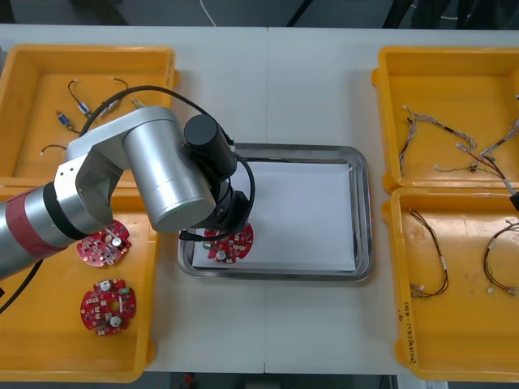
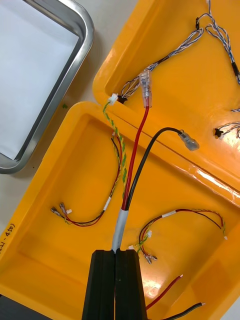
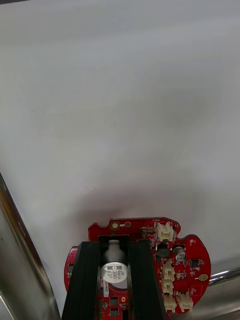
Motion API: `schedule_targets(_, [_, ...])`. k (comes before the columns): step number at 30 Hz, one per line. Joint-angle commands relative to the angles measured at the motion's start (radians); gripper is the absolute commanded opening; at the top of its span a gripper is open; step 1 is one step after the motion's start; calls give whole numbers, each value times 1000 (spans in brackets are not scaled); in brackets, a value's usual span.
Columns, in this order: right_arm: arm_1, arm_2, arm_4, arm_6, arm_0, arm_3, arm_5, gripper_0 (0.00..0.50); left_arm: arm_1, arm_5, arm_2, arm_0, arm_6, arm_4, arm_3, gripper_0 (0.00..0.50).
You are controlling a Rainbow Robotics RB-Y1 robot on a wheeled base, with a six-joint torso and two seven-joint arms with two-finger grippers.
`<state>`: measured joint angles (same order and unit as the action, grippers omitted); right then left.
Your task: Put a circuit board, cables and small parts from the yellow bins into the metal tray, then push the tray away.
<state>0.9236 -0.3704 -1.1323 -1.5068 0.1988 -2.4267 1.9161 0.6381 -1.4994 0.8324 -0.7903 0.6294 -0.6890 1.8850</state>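
My left gripper [image 3: 114, 245] is shut on a round red circuit board [image 3: 172, 260], its fingers [image 3: 87, 280] clamping the board's silver capacitor. The board [image 1: 229, 243] is at the near left corner of the metal tray [image 1: 363, 219], just over or on its white inside; I cannot tell which. In the front view the left arm covers that gripper. My right gripper [image 2: 116, 252] is shut on a red and black cable [image 2: 135, 170] with a green-yellow twisted strand. It holds the cable by its grey sleeve over the near right yellow bin [image 2: 45, 175].
Two more circuit boards [image 1: 104, 243] [image 1: 108, 306] lie in the near left bin [image 1: 138, 356]. The far left bin [image 1: 32, 89] holds small metal parts and black cables. Twisted cables lie in the far right bin [image 1: 454, 69], thin cables in the near right bin [image 1: 454, 340].
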Motion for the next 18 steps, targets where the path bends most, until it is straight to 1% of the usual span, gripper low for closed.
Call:
schedule_targets(1, [43, 15, 14, -61, 25, 0, 4, 0, -23, 11, 21, -43, -91, 13, 6, 19])
schedule_targets(2, [43, 15, 14, -64, 25, 2, 4, 0, -23, 11, 24, -43, -91, 14, 6, 44])
schedule_targets(3, [43, 15, 14, -64, 25, 2, 4, 0, -23, 11, 25, -43, -93, 16, 6, 60])
schedule_targets(5, [43, 15, 14, -67, 25, 8, 4, 0, -23, 11, 30, -43, -96, 17, 3, 143])
schedule_targets(7, [43, 16, 12, -72, 25, 12, 4, 0, -23, 11, 31, -43, -99, 19, 3, 182])
schedule_targets(8, [43, 15, 11, -73, 25, 14, 4, 0, -23, 11, 31, -43, -100, 19, 3, 226])
schedule_targets(9, [43, 15, 11, -75, 25, 14, 4, 0, -23, 11, 31, -43, -102, 19, 3, 255])
schedule_targets(10, [43, 15, 12, -75, 25, 14, 4, 0, -23, 11, 31, -43, -105, 20, 3, 305])
schedule_targets(11, [43, 16, 12, -75, 25, 14, 4, 0, -23, 11, 31, -43, -106, 20, 3, 343])
schedule_targets(12, [43, 15, 12, -76, 25, 14, 4, 0, -23, 11, 31, -43, -109, 20, 3, 375])
schedule_targets(13, [43, 16, 12, -76, 25, 14, 4, 0, -23, 13, 31, -43, -111, 20, 3, 388])
schedule_targets(15, [41, 15, 12, -78, 25, 14, 4, 0, -23, 16, 31, -44, -117, 20, 3, 500])
schedule_targets(18, [41, 15, 12, -78, 27, 12, 4, 0, -23, 16, 31, -44, -123, 22, 8, 500])
